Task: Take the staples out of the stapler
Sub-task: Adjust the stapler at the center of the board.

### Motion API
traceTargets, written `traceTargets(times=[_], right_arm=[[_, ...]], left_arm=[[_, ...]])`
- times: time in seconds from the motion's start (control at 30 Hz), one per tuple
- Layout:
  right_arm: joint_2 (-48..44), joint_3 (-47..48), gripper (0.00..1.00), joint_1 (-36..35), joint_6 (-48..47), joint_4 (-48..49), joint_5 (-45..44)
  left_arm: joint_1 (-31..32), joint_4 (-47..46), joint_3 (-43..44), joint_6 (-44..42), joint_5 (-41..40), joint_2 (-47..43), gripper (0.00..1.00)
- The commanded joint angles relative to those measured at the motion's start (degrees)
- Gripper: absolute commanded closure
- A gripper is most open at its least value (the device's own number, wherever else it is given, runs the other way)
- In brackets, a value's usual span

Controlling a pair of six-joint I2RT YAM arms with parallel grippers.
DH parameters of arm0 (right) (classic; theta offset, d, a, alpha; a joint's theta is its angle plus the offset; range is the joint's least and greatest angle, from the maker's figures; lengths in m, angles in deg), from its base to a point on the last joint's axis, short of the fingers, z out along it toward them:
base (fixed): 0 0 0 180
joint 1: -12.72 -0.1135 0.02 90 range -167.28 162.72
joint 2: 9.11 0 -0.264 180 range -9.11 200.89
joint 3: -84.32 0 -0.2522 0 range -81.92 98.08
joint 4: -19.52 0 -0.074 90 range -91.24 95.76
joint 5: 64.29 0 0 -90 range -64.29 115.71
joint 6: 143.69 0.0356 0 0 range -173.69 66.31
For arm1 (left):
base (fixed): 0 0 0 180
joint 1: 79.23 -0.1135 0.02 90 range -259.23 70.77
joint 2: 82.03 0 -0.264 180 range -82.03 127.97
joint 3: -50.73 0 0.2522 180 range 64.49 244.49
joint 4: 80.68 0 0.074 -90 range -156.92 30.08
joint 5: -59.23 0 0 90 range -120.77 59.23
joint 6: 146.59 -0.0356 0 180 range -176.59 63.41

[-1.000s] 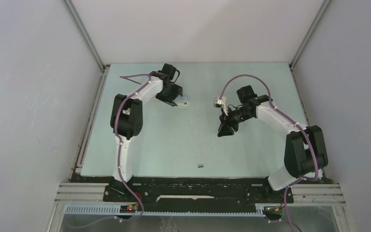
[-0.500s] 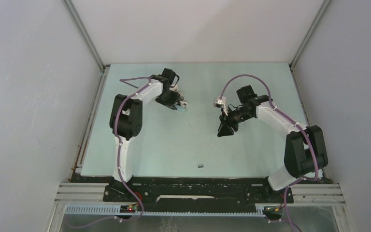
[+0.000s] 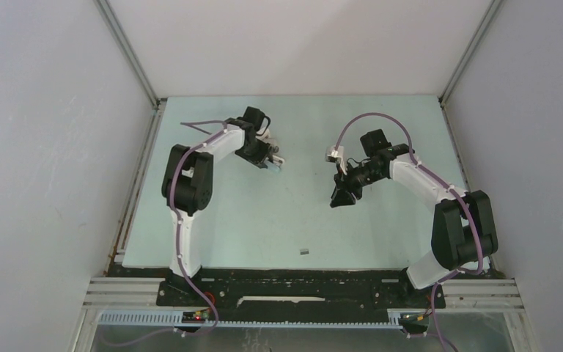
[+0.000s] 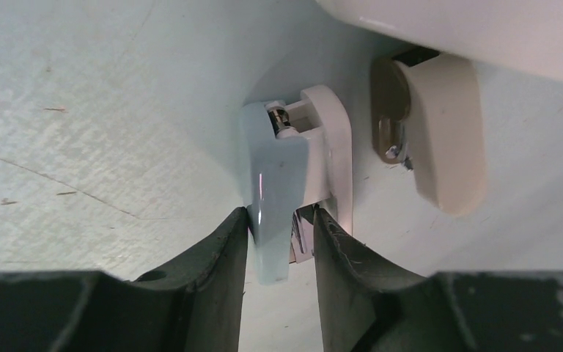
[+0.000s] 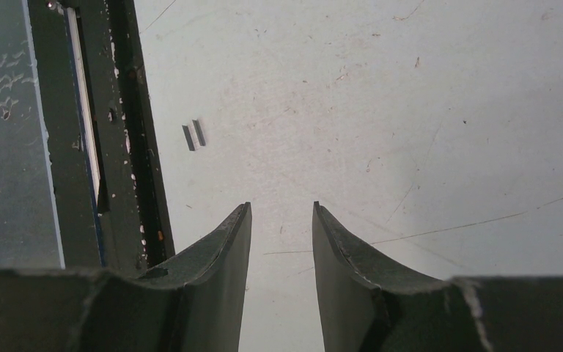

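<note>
A small stapler [image 4: 275, 169], pale blue on top with a white base, lies on the pale green table at the back left. My left gripper [image 4: 280, 213] is down over its end, one finger against the blue top and the other against the white base, so it is shut on the stapler. In the top view the left gripper [image 3: 273, 162] covers most of it. The staples [image 3: 304, 251] lie loose as tiny dark bars near the table's front edge, also showing as two short strips, the staples [image 5: 194, 136]. My right gripper [image 5: 281, 207] hovers open and empty over bare table, right of centre [image 3: 341, 198].
A cream-coloured block with a metal piece [image 4: 440, 132] sits just right of the stapler, under a rounded white body [image 4: 484, 29]. A dark frame rail [image 5: 117, 147] runs along the table's front edge. White walls enclose the table on three sides.
The left gripper has come down over the stapler and its jaws have narrowed onto it. The right arm and the staples have not moved.
</note>
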Motion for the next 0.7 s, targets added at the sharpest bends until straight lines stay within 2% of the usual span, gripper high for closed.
traceTargets(times=[0.0,0.33,0.5,0.67], right_arm=[[-2.01,0.08,0.55,0.36,-0.30,0.04,1.37],[-1.84,0.10,0.55,-0.14,0.00,0.28,1.77],[-1.82,0.08,0.55,-1.16,0.73,0.69,1.93],[-1.62,0.10,0.55,-2.51,1.26,0.94,2.09]], left_arm=[[-0.07,-1.08,-3.90,-7.23,0.26,-6.18,0.60],[-0.34,-12.45,-17.68,-24.29,10.95,-12.99,0.64],[-0.56,-13.75,-21.70,-32.07,12.09,-15.88,0.60],[-1.30,-19.17,-26.28,-33.49,14.70,-19.30,0.55]])
